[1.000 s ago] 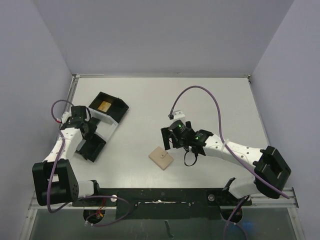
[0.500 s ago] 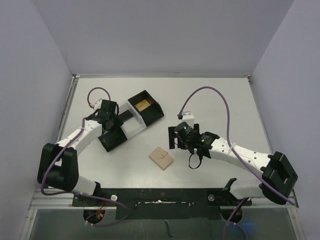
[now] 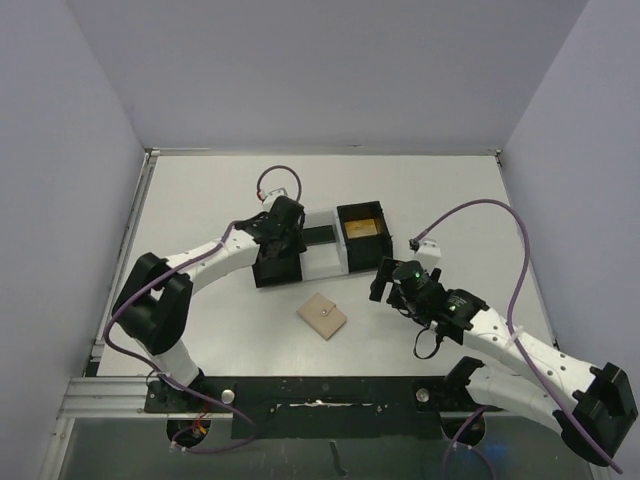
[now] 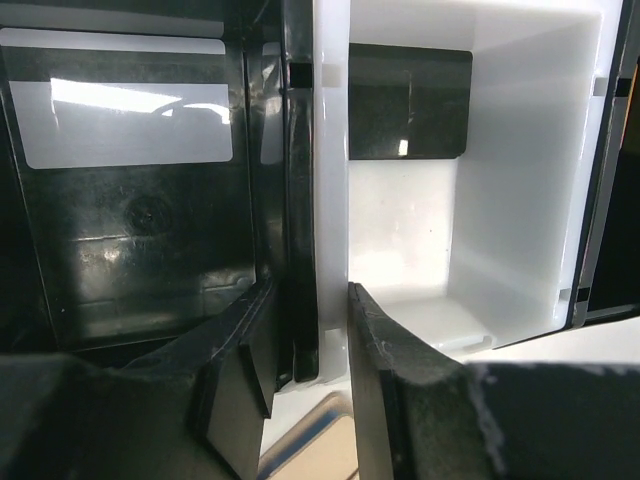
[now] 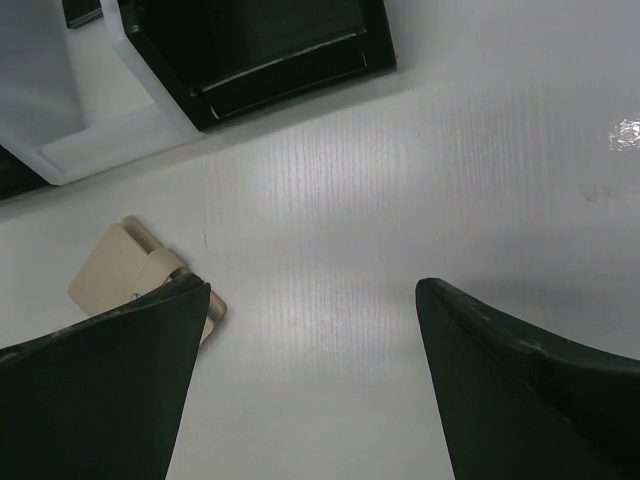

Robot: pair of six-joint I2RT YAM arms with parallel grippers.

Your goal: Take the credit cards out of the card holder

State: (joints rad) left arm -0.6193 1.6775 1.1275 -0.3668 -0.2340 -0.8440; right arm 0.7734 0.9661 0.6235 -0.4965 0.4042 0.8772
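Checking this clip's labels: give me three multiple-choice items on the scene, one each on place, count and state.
1. Where is the flat tan square card holder? A) on the white table, outside the black-and-white plastic tray B) in the tray C) between gripper fingers
2. How many compartments has the tray? A) two B) three C) five
3. The right gripper is A) shut on the holder B) shut on the tray C) open, empty
Answers: 1A, it lies alone on the table; 2B, black, white, black in a row; 3C, its fingers spread over the table.
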